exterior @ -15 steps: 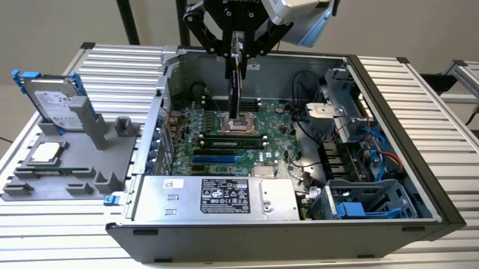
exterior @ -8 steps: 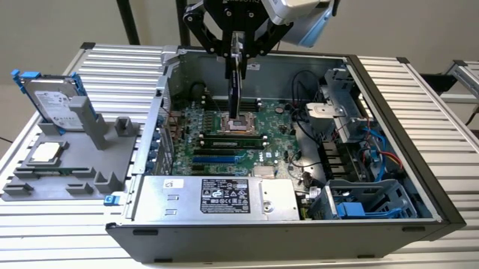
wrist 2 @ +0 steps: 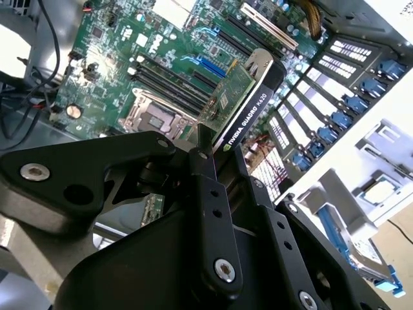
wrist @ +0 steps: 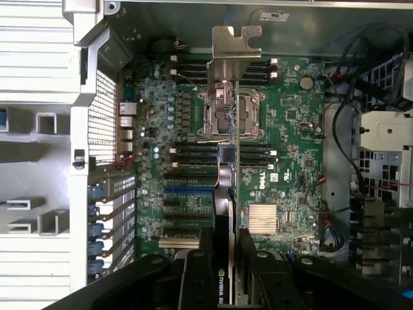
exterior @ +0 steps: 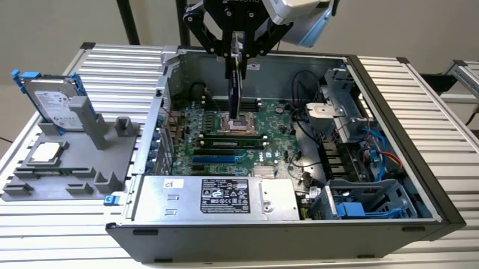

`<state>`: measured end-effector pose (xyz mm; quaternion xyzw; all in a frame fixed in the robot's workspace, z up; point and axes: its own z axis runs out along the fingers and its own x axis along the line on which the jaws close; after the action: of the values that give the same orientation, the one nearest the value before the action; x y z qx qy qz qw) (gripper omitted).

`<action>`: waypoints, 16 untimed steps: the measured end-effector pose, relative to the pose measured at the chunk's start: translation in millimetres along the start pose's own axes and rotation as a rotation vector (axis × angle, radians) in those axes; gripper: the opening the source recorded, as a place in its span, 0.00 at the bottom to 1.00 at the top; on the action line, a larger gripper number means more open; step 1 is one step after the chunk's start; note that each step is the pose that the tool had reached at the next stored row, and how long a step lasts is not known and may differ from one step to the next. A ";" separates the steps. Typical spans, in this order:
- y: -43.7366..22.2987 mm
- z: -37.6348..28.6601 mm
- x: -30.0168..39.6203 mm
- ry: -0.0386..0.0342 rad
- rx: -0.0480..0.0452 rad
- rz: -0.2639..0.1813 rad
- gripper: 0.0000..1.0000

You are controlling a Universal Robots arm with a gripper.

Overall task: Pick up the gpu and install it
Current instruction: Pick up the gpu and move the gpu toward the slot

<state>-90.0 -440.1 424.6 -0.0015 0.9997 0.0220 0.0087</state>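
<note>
My gripper (exterior: 238, 51) is shut on the gpu (exterior: 236, 84), which hangs on edge with its silver bracket at one end. It is above the green motherboard (exterior: 224, 140) inside the open computer case (exterior: 389, 185), over the CPU socket area. In the second wrist view the gpu (wrist 2: 248, 103) shows its green board and black shroud beyond the black fingers (wrist 2: 208, 187). In the first wrist view the gpu (wrist: 227, 161) appears edge-on between the fingers (wrist: 197, 271), with its bracket (wrist: 235, 42) at the far end. The blue expansion slot (wrist: 187, 190) lies to one side of the card.
On the exterior view's left a grey holder (exterior: 82, 168) carries a silver hard drive with a blue frame (exterior: 56, 103) and a square CPU chip (exterior: 46, 151). Inside the case are the power supply (exterior: 217, 196), cables (exterior: 307, 120) and drive cages (exterior: 359, 202). Case walls surround the motherboard.
</note>
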 end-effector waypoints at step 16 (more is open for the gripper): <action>0.0 0.0 0.0 0.0004 -0.0001 -0.009 0.00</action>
<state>-90.1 -440.1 424.6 -0.0061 0.9997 0.0221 0.0085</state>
